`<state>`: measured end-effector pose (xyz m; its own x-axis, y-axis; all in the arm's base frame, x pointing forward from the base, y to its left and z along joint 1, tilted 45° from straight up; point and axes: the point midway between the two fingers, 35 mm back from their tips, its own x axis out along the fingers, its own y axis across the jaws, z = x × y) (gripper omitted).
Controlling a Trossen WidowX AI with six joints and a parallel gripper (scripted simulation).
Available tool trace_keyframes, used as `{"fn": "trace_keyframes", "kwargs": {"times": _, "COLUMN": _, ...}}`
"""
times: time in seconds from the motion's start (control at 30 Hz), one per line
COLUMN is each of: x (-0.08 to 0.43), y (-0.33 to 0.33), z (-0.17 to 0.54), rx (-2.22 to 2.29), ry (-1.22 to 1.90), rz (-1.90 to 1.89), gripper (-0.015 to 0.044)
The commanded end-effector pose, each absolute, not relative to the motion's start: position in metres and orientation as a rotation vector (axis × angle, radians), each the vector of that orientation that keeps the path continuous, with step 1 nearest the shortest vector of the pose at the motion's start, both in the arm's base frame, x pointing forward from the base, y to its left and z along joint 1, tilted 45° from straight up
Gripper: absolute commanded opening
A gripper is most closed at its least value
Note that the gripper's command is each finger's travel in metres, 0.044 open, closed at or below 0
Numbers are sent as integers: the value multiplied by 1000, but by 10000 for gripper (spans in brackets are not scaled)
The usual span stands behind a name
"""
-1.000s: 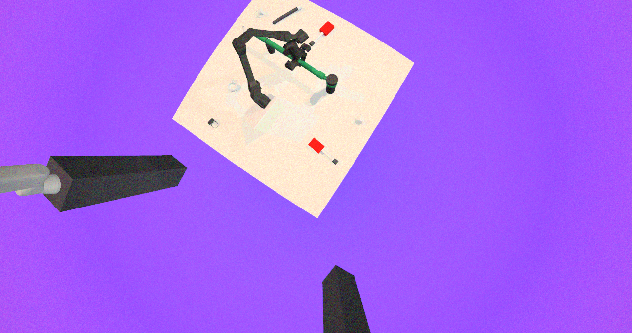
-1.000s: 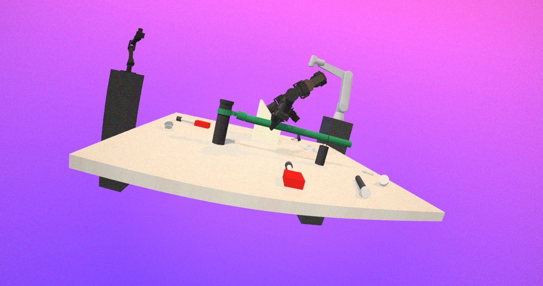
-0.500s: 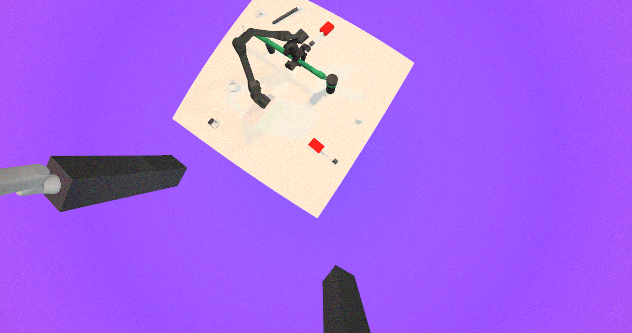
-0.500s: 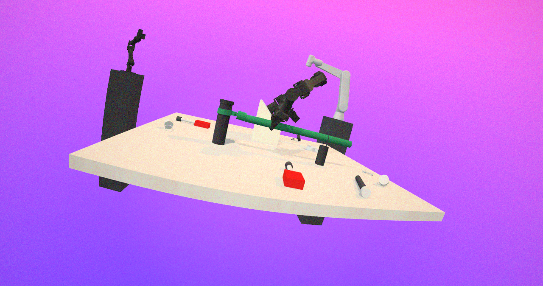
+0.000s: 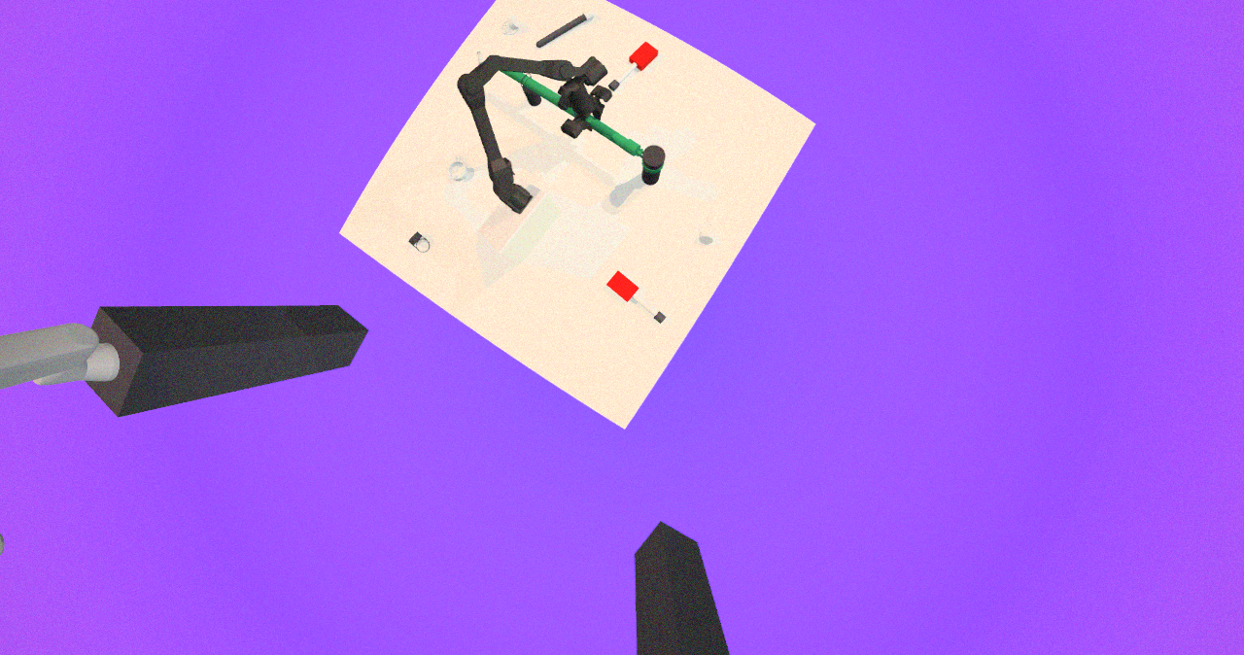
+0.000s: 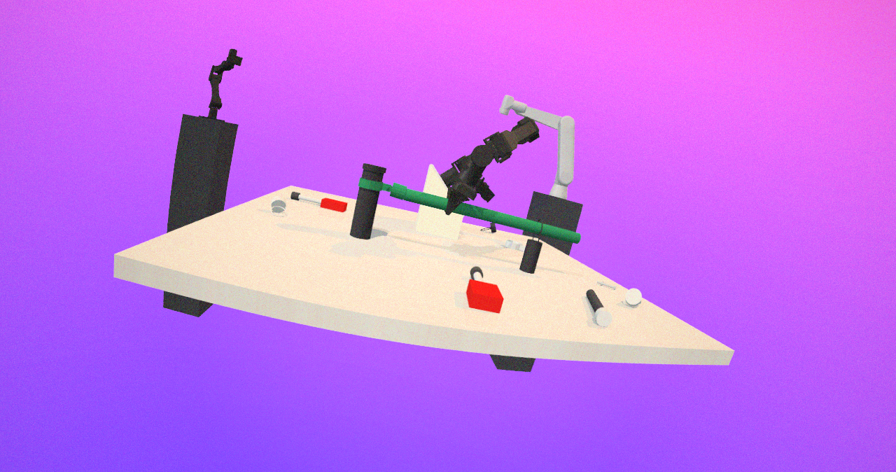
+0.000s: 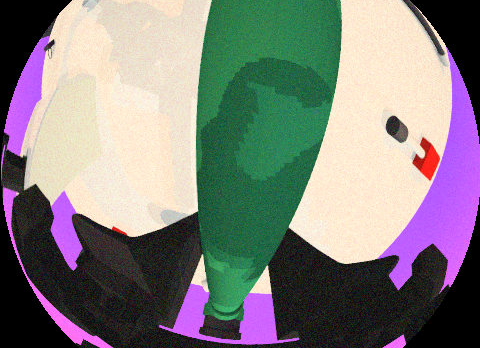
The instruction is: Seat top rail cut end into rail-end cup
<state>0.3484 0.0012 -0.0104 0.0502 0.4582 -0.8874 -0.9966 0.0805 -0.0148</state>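
Observation:
The green rail (image 5: pixel 618 133) (image 6: pixel 501 217) (image 7: pixel 267 128) runs from the small dark post (image 6: pixel 531 256) to the big dark post (image 5: pixel 650 168) (image 6: pixel 365 213). It passes through the thin loop on the small post. The green brace band (image 6: pixel 369 184) sits high on the big post, a little below its cap (image 5: pixel 653 155) (image 6: pixel 374 168). The green end cup (image 6: pixel 398 190) (image 5: pixel 637 149) hangs on the band and the rail's end meets it; how deep the end sits is hidden. My gripper (image 6: pixel 451 208) (image 7: pixel 240 218) is shut on the rail, between the two posts.
A pale upright panel (image 6: pixel 433 217) stands behind the rail. Red-ended tools (image 5: pixel 643 55) (image 5: pixel 622 286) and a dark rod (image 5: pixel 562 30) lie on the table (image 5: pixel 556 346) (image 6: pixel 250 249). Other arms stand on dark pedestals (image 6: pixel 199 174) (image 6: pixel 551 209) beyond the table.

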Motion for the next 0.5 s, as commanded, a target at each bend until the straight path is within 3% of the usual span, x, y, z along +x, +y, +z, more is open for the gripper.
{"fn": "trace_keyframes", "kwargs": {"times": 0.0, "x": 348, "y": -5, "z": -11, "rx": -826, "ry": 873, "rz": 1312, "gripper": 0}}
{"fn": "trace_keyframes", "kwargs": {"times": 0.47, "x": 348, "y": -8, "z": -11, "rx": -829, "ry": 876, "rz": 1311, "gripper": 0}}
